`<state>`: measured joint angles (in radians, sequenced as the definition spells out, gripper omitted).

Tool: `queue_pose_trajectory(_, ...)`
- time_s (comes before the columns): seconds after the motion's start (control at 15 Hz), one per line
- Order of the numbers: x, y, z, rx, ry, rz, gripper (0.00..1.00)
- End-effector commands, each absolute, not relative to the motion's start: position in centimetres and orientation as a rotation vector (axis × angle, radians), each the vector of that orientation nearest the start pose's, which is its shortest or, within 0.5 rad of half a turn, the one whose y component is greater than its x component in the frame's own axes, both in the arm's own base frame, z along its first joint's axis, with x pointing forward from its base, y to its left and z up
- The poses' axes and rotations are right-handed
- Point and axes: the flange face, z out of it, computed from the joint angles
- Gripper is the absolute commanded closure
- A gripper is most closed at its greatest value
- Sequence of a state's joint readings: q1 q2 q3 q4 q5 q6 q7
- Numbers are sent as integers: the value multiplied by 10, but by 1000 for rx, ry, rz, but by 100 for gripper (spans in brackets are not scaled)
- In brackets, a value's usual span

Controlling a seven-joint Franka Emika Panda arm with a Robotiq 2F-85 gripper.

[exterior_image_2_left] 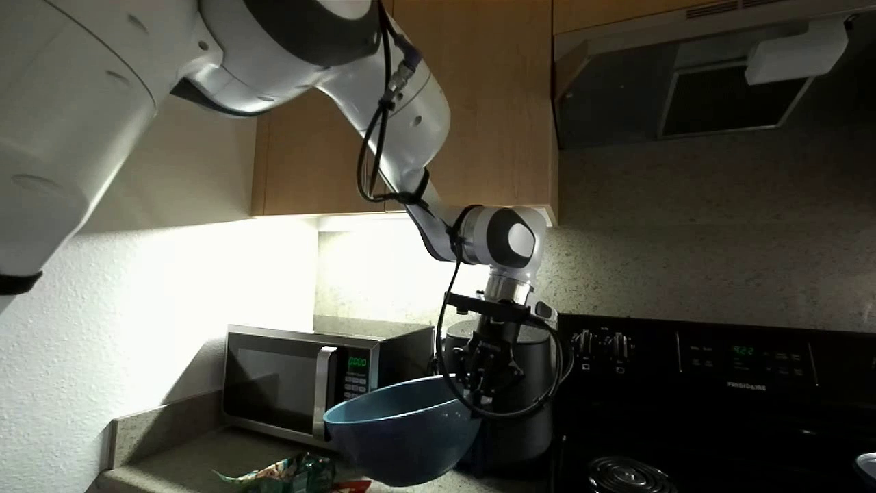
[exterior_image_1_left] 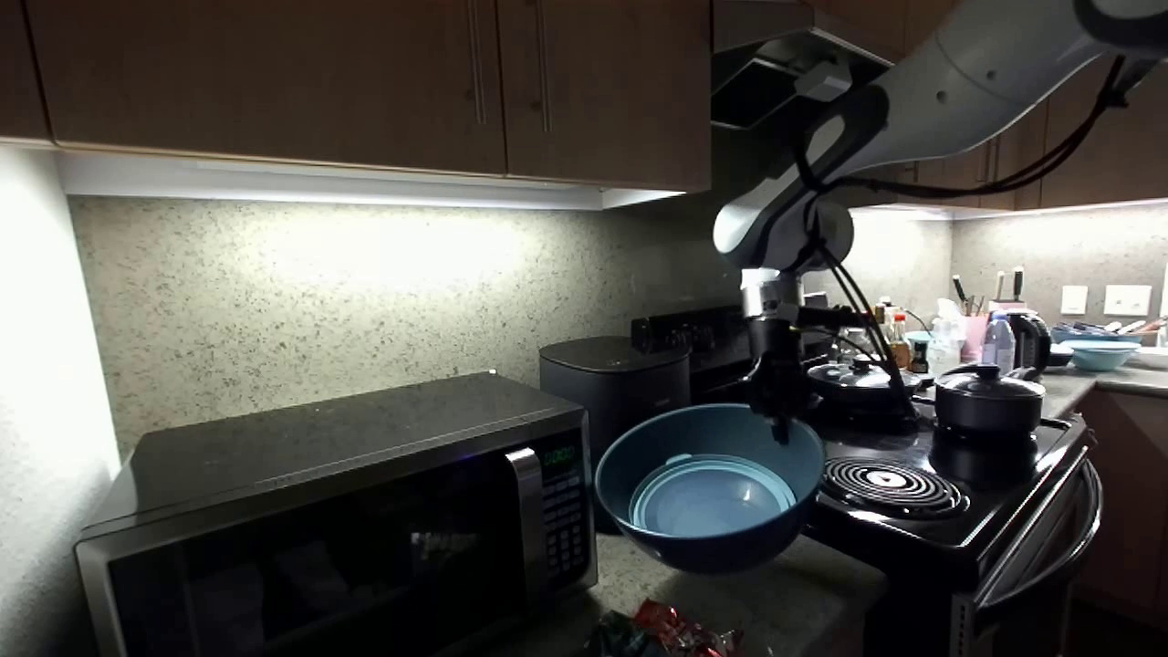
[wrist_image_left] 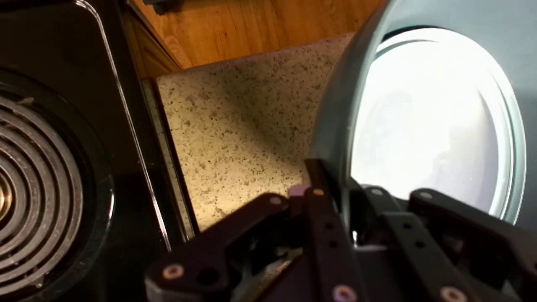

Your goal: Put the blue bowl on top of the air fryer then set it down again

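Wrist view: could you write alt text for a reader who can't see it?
A black two-fingered hand clamps a wide, round blue bowl by its rim at right, with pale round dishes nested inside. Below lies a beige speckled countertop; at left, a black stovetop with a grey coil burner; along the top, brown wood-look flooring.

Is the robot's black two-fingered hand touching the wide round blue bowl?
Touching. The wrist view shows the black hand closed on the rim of the blue bowl, one jaw on each side.

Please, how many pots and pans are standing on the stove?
2: in an exterior view, a lidded pot and, to its left, a lidded pan. Part of the stove is hidden; others are possible.
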<state>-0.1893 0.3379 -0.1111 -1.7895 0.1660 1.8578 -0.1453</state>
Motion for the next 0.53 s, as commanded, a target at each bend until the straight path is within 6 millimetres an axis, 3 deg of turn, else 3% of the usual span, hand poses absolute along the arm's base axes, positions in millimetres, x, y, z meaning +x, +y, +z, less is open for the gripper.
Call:
queue_pose_trajectory(0.0, 564, -153, 383, -2883, 356, 226, 93)
queue_pose_trajectory(0.27, 551, -154, 412, -2855, 407, 138, 94)
queue_pose_trajectory(0.33, 564, -163, 394, -2898, 365, 225, 93)
queue_pose_trajectory(0.47, 558, -162, 402, -2895, 370, 198, 93)
